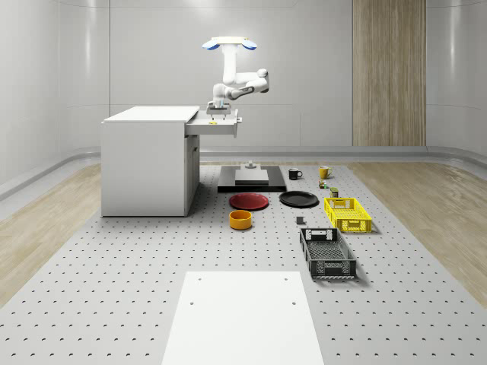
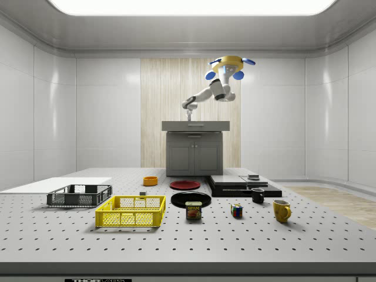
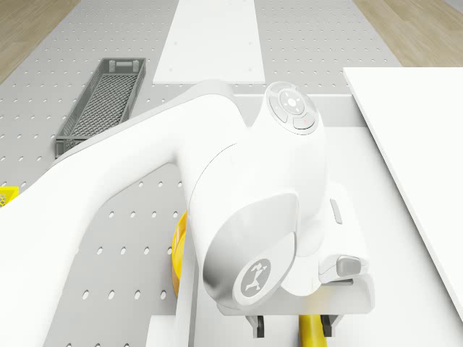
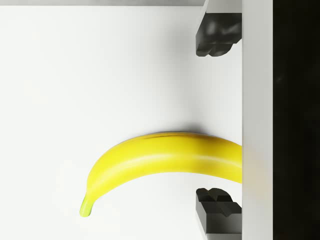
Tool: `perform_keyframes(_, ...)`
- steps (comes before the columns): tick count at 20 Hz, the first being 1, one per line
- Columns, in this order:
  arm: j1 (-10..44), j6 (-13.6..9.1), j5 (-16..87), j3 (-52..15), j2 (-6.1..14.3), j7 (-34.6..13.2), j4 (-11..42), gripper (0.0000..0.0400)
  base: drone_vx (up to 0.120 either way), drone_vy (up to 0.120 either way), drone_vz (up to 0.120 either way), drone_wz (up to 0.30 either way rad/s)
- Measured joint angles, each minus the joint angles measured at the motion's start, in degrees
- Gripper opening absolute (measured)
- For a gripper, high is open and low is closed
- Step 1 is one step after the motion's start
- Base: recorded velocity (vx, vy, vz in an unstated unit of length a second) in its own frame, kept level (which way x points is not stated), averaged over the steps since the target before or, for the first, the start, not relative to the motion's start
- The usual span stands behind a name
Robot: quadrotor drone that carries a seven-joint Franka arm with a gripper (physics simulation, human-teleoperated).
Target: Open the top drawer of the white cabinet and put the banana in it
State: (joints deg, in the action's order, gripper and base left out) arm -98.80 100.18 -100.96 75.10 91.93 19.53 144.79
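The white cabinet (image 1: 144,163) stands at the whole-scene view's left, and its top drawer (image 1: 217,128) is pulled out. I hover above the drawer, rotors (image 1: 230,43) high over it, arm bent down. My gripper (image 1: 217,106) hangs just over the drawer. Seen from the wrist, the yellow banana (image 4: 160,160) lies on the drawer's white floor (image 4: 100,75). My gripper (image 4: 218,120) is open there, one finger (image 4: 217,35) clear of the banana and the other finger (image 4: 217,212) close beside it. The drone view has the banana's end (image 3: 312,330) under the gripper (image 3: 294,325).
On the perforated floor in front of the cabinet are an orange bowl (image 1: 240,220), a red plate (image 1: 249,201), a black plate (image 1: 298,199), a yellow basket (image 1: 348,214), a dark crate (image 1: 327,253), a black platform (image 1: 251,179) and a white panel (image 1: 242,315).
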Motion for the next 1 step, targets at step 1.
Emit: perform_keyframes(1,0.03,-0.06,0.07,0.09,0.0,-0.02,0.03,0.0392,0.0,0.0,0.0,0.0)
